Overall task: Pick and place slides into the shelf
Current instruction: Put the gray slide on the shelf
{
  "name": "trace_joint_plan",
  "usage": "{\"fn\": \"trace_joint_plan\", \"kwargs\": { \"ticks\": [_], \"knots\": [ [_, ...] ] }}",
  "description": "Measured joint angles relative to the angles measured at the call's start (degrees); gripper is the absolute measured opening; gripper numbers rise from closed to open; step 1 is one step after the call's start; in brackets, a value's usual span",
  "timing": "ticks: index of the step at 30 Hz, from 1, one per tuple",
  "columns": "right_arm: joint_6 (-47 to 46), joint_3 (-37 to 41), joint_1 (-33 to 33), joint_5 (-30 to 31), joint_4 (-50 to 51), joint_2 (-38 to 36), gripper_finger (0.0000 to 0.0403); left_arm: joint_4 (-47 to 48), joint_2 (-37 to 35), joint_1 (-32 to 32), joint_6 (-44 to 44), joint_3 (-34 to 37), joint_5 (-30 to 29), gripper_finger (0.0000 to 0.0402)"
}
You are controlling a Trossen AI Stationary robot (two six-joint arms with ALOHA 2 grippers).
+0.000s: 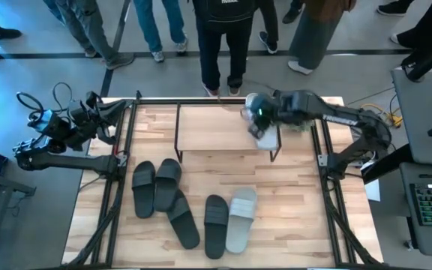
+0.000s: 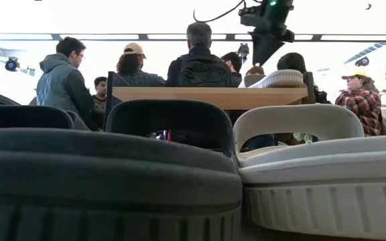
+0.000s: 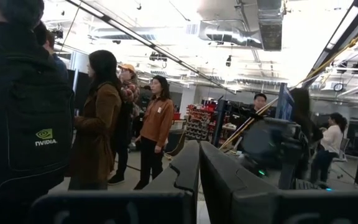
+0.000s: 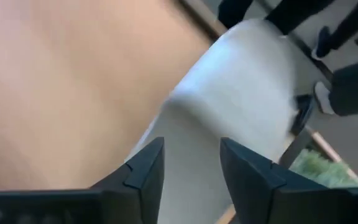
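The shelf [image 1: 208, 127] stands at the table's far middle, its light wood top [image 2: 206, 97] on thin black legs. A pale slide [image 1: 265, 137] lies flat on the right end of the top board [image 2: 283, 79]. My right gripper [image 1: 257, 124] hovers just above that slide, slanting down, open; its wrist view shows the slide [image 4: 241, 81] beyond the parted fingers [image 4: 191, 149]. Several black slides [image 1: 169, 180] and one pale grey slide [image 1: 241, 219] lie on the near half of the table. My left gripper [image 3: 197, 180] is shut and waits raised at the far left [image 1: 115, 111].
Black frame rails [image 1: 122, 172] run along the table's left and right sides [image 1: 325, 172]. Several people [image 1: 223, 45] stand close behind the far edge. In the low view, a black slide [image 2: 106, 181] and a pale one [image 2: 327, 181] fill the foreground. The shelf top's left part is bare.
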State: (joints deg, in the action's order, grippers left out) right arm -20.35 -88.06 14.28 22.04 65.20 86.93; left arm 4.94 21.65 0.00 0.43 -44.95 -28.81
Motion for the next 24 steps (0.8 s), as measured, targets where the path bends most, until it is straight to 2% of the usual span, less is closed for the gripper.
{"fn": "trace_joint_plan", "kwargs": {
  "ticks": [5,10,16,24],
  "knots": [
    [8.73,-10.18,3.02,-0.18,-2.63,6.65,0.0129,-0.12,0.00,0.01,-0.07,0.00,-0.01,0.0000],
    [16.27,-18.00,5.12,-1.05,2.15,15.89,0.0130,-0.24,-0.02,-0.01,-0.11,0.00,-0.01,0.0000],
    [21.92,-24.00,6.02,-2.78,5.17,24.58,0.0131,-0.23,-0.07,0.01,-0.13,0.00,-0.01,0.0000],
    [25.99,-30.18,6.27,-3.24,10.02,30.14,0.0119,-0.19,-0.07,0.00,-0.15,0.00,-0.07,0.0000]
  ]
}}
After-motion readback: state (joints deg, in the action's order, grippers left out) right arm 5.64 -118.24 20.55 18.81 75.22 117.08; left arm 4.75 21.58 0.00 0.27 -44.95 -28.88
